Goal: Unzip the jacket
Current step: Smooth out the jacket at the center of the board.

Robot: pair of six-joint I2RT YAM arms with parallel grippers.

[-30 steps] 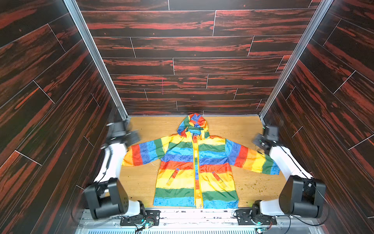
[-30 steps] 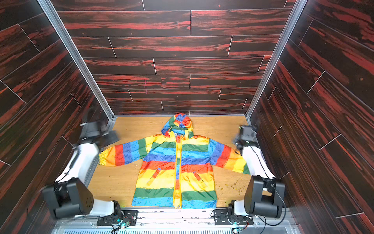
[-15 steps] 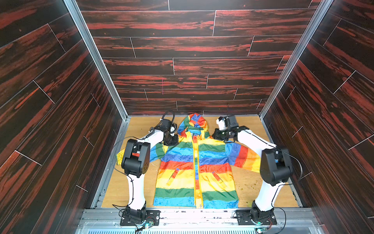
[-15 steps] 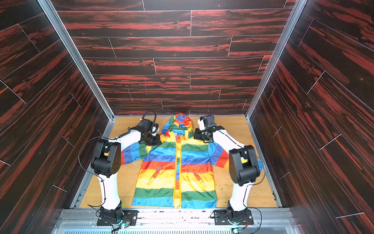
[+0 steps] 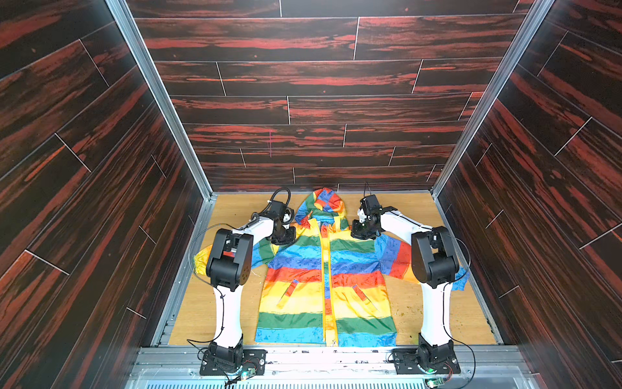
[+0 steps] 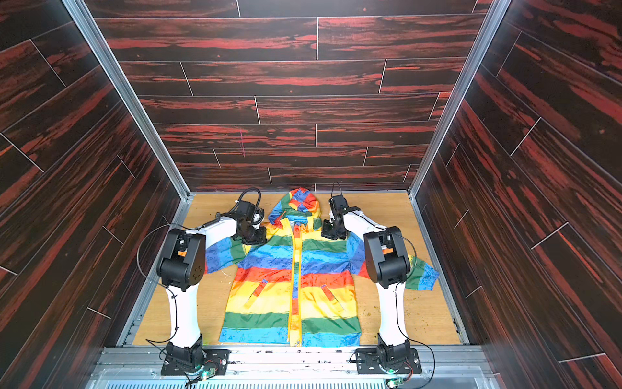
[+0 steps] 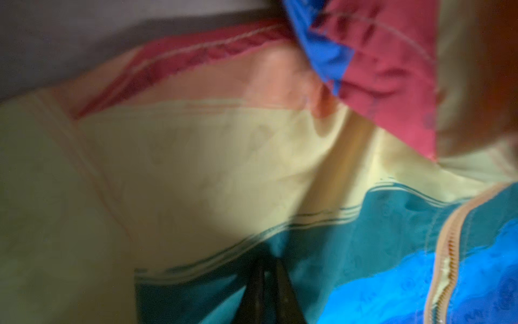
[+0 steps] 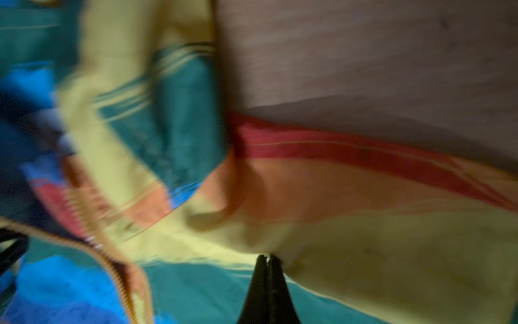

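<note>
While the jacket (image 5: pixel 303 266) lies flat, left claw (image 5: pixel 286 239) and right claw (image 5: pixel 359 234) pinch its shoulders.

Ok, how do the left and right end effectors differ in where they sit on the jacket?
The left end effector meets the jacket inside the green stripe; the right end effector meets it where yellow borders green. The left sits on the shoulder to the robot's left of the hood, the right on the opposite shoulder. Both are shut, pinching fabric near the collar, neither on the zipper.
</note>
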